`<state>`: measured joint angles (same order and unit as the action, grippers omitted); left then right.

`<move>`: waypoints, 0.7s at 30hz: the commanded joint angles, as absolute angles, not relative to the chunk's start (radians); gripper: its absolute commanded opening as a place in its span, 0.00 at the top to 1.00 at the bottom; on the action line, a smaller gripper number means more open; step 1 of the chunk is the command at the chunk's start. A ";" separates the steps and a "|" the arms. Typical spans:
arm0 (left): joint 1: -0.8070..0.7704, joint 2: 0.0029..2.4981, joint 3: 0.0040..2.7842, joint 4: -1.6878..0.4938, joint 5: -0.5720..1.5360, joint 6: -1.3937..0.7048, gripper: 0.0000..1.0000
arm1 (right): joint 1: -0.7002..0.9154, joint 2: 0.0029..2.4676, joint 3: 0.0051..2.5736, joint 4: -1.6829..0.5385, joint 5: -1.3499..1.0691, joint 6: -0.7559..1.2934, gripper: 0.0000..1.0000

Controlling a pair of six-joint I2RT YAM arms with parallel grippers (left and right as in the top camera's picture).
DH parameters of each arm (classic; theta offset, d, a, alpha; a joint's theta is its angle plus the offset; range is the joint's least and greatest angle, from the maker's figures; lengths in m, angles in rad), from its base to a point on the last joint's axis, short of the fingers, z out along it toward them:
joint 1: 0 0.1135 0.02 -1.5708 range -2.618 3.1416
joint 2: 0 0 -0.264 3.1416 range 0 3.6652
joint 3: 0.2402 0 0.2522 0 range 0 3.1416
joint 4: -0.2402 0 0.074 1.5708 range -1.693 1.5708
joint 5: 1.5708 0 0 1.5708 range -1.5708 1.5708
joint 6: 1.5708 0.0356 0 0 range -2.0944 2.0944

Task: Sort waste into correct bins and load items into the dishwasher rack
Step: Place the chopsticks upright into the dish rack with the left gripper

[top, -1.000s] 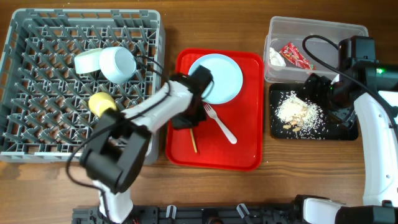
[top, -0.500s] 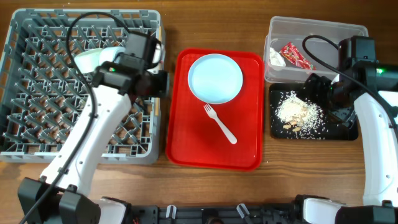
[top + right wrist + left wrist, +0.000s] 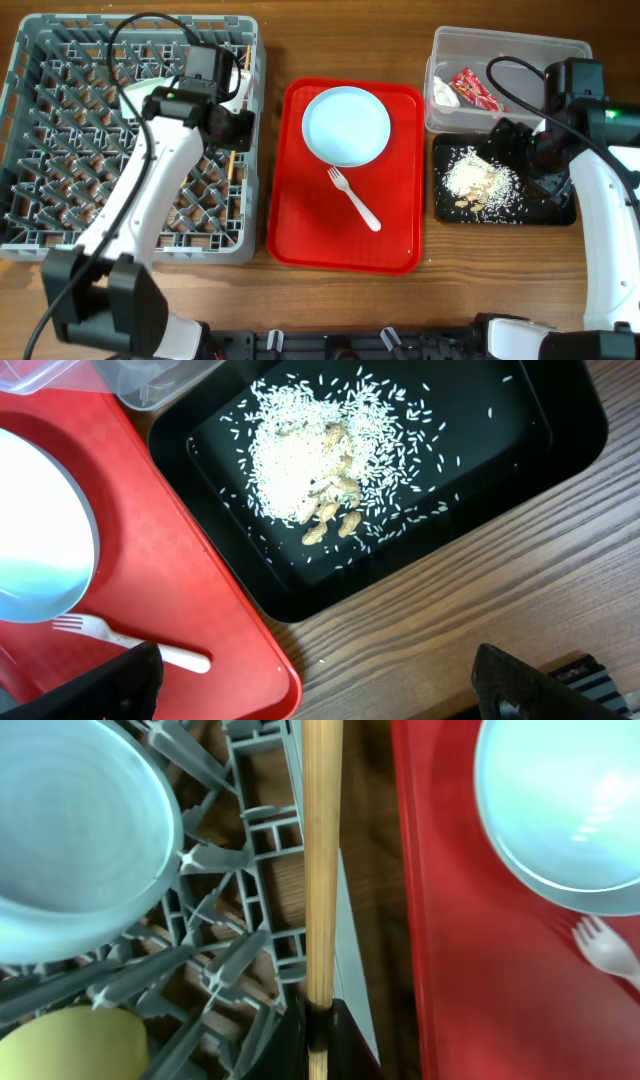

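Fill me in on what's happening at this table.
The left gripper, jaws shut on the wooden stick, holds it over the right edge of the rack, which already holds the bowl and yellow cup. The plate and fork lie on the red tray. The right gripper hangs open near the black tray of rice crumbs; wrapper and tissue are in the clear tub.

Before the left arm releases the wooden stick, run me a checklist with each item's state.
1. Left gripper shut on wooden stick: ok.
2. Stick above dishwasher rack pegs: not ok, it runs along the right rim.
3. Stick resting on the rack: cannot tell.
4. Pale blue bowl and yellow cup apart from the stick: ok.
5. Right gripper open, away by the black tray: ok.
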<state>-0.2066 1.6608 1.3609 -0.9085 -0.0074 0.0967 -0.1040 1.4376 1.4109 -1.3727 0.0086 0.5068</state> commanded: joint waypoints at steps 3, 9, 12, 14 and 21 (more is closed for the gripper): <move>-0.200 1.708 1.372 -0.897 -0.041 0.115 0.71 | -0.104 1.432 1.426 -1.375 0.027 0.496 0.00; -0.196 1.708 1.372 -0.897 -0.055 0.098 0.69 | -0.104 1.432 1.426 -1.375 0.026 0.496 0.00; -0.196 1.707 1.372 -0.897 -0.053 0.063 0.66 | -0.104 1.432 1.426 -1.376 0.026 0.496 0.00; -0.200 1.704 1.374 -0.896 -0.030 0.030 0.65 | -0.104 1.432 1.426 -1.377 0.027 0.496 0.00; -0.259 1.670 1.375 -0.850 0.241 -0.194 0.54 | -0.104 1.432 1.426 -1.374 0.026 0.497 0.00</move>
<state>-0.2138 1.7027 1.3609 -0.8726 0.0612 -0.0063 -0.1040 1.4376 1.4109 -1.3727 0.0086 0.5068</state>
